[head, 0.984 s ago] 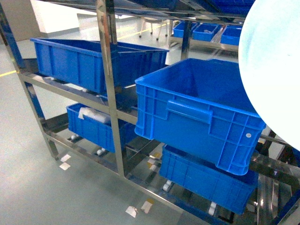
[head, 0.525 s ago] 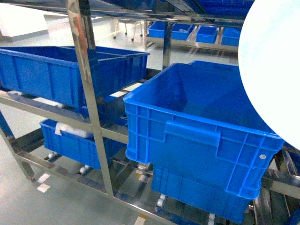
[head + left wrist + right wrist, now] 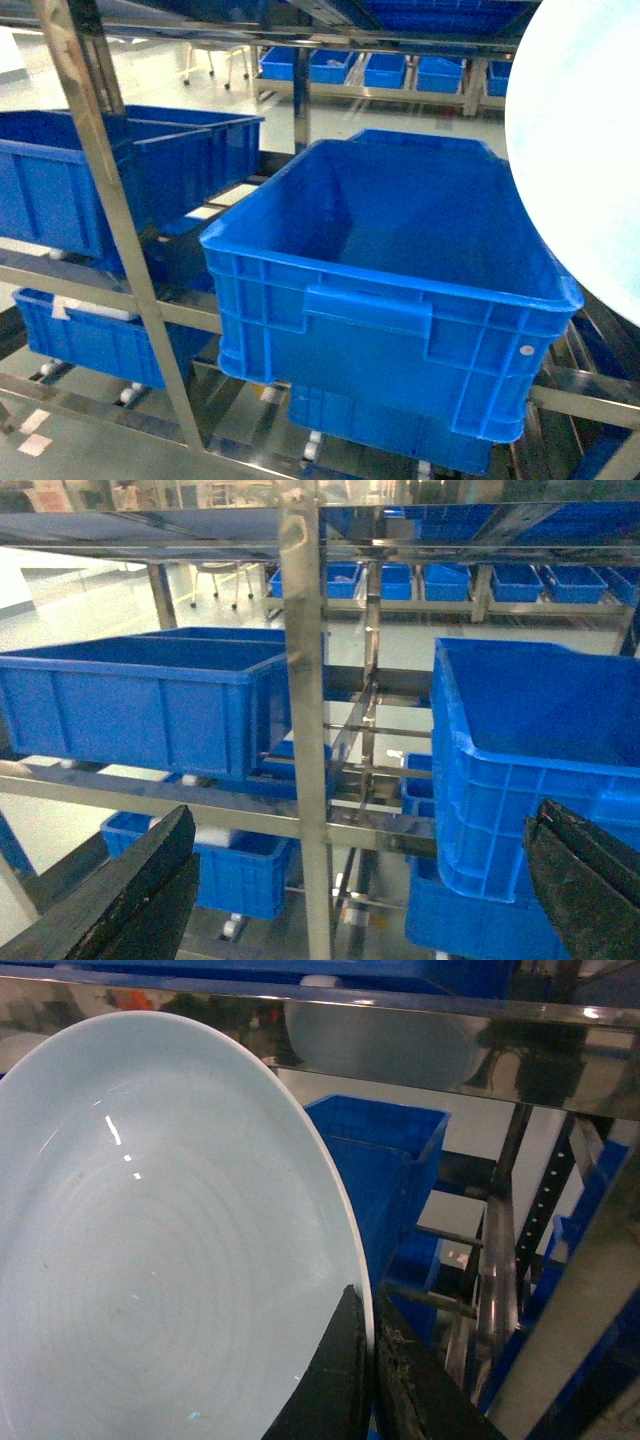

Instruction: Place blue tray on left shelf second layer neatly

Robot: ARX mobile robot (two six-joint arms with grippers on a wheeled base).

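Observation:
The blue tray [image 3: 150, 1250] is a pale light-blue dish that fills the left of the right wrist view. It stands on edge close to the camera at the right edge of the head view [image 3: 585, 150]. My right gripper [image 3: 368, 1360] is shut on its rim, one black finger on each face. My left gripper [image 3: 355, 890] is open and holds nothing, its fingers [image 3: 120, 900] spread wide in front of the steel rack. The left shelf second layer [image 3: 80, 287] is a rail tier carrying deep blue crates. The right gripper is hidden behind the tray in the head view.
A large bright-blue crate [image 3: 380, 290] sits slanted on the rack right in front, beside the tray. Another crate [image 3: 80, 180] sits on the tier to the left, past a steel post [image 3: 110, 200]. Smaller crates [image 3: 90, 340] sit on the tier below. More crates [image 3: 380, 68] stand on far racks.
The head view has shifted: rack posts and crates slid left and now look nearer, with the big crate more central. The tray has stayed at the right edge.

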